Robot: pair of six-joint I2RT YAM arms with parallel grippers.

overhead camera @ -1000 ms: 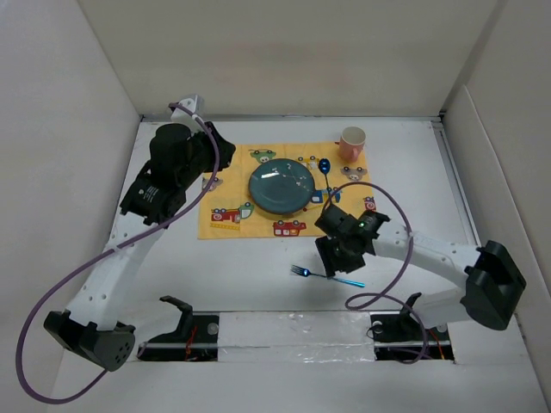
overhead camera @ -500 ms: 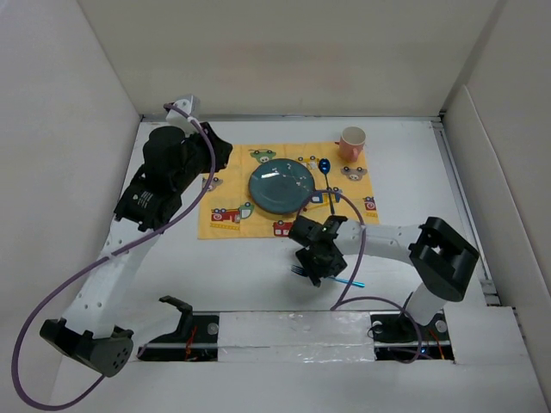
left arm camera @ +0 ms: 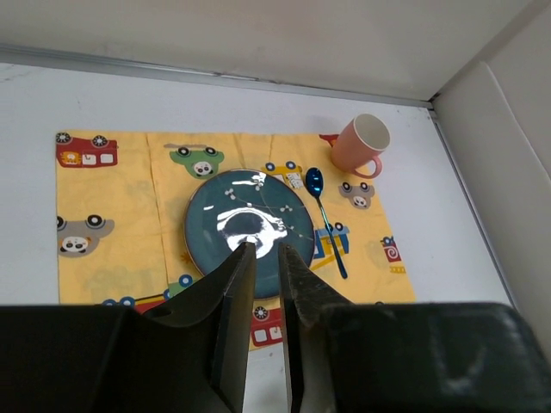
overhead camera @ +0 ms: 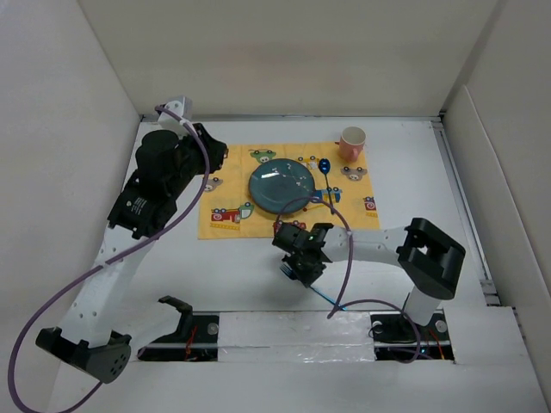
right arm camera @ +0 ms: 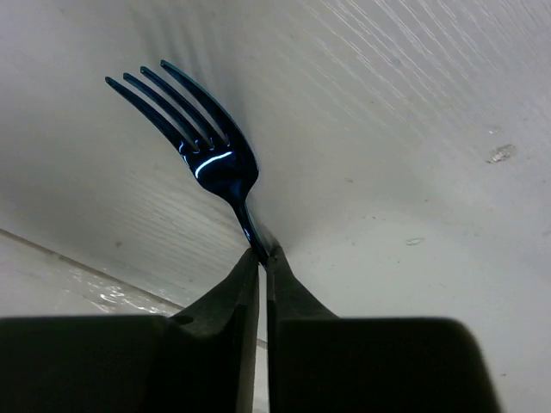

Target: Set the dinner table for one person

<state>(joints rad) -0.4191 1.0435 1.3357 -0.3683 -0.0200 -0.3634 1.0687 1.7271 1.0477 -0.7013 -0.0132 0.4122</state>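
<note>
Right wrist view shows the right gripper (right arm camera: 262,258) clamped on the fork (right arm camera: 207,146) at its neck, tines out, over the dinner table (overhead camera: 482,172). Thin, stiff and slick, it may pivot; its handle is mostly hidden. The left gripper (left arm camera: 263,258), nearly closed and empty, hovers high up, to the left of the plate (left arm camera: 211,224).

walls (overhead camera: 284,52): plain off-white panels (three sides) | light: even, soft | windows: none visible
</note>
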